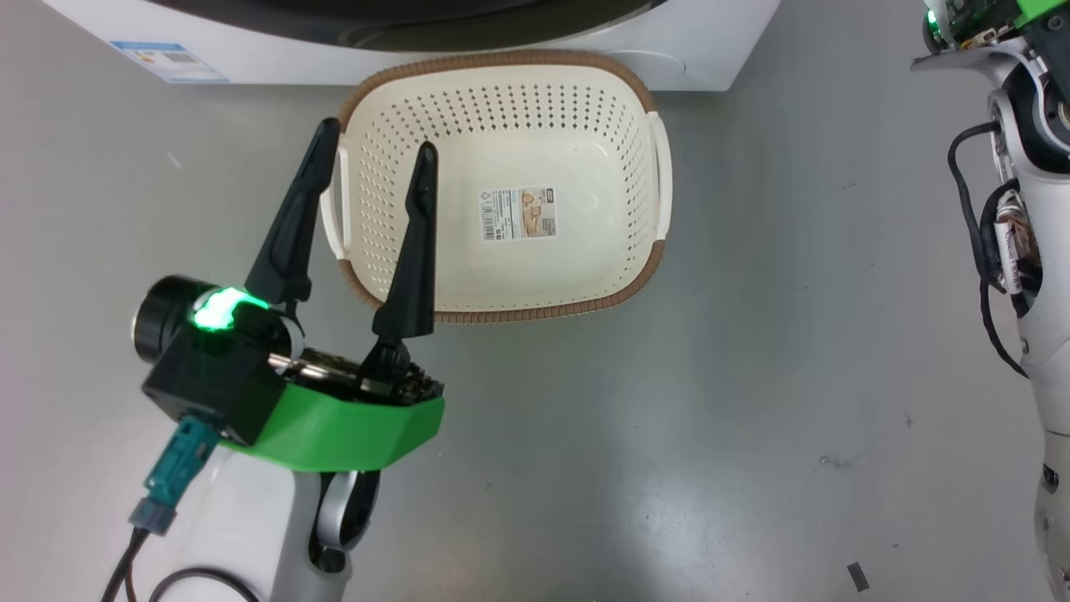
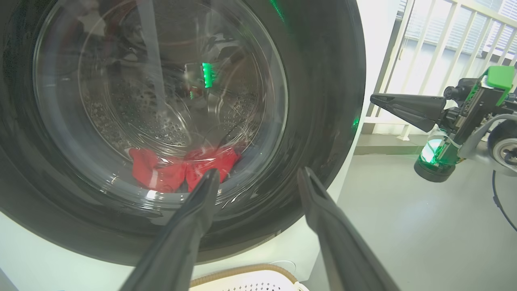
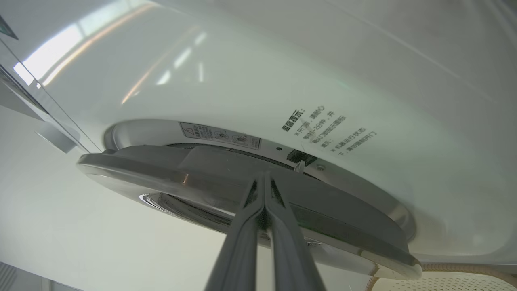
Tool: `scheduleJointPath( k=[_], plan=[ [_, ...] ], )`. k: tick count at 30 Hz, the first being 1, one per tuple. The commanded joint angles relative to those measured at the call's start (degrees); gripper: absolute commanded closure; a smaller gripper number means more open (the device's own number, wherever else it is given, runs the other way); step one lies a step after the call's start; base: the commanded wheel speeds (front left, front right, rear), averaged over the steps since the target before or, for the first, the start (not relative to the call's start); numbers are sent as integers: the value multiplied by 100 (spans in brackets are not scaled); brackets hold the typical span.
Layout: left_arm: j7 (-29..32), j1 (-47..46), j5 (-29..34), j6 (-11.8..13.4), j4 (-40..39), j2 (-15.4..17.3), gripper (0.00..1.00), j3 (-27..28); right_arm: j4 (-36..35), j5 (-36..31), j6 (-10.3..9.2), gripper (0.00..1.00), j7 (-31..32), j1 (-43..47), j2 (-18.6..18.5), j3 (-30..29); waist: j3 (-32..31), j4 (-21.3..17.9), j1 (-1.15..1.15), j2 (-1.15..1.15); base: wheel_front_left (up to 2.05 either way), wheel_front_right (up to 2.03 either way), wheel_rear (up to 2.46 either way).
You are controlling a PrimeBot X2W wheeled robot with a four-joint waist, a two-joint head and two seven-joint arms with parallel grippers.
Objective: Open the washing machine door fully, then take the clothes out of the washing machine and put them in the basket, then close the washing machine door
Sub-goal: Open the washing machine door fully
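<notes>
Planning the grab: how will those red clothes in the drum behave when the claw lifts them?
Likely floppy: the red clothes lie crumpled at the bottom of the drum, so they should drape and dangle. Probably light, being small beside the washing machine door. They may drag together, since the pieces appear to touch.

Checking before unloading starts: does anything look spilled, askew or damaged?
Nothing stands out. The cream perforated plastic basket sits upright and empty; the bright red clothes lie behind the black-rimmed round glass washer door.
</notes>
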Motion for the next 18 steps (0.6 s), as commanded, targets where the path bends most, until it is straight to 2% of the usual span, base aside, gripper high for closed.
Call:
scheduleJointPath(
  k=[1,10,18],
  plan=[
    [-27,-94,26,-13,-174,107,0,157,-130,109,3,100,119,-120,58,57,42,35,0,0,0,0,0],
    [-27,-132,-29,50,-224,107,0,110,-82,404,3,100,551,-423,-61,-15,216,123,0,0,0,0,0],
    [-27,-178,-37,52,-254,107,0,107,6,411,3,100,675,-607,-90,16,341,173,0,0,0,0,0]
  ],
)
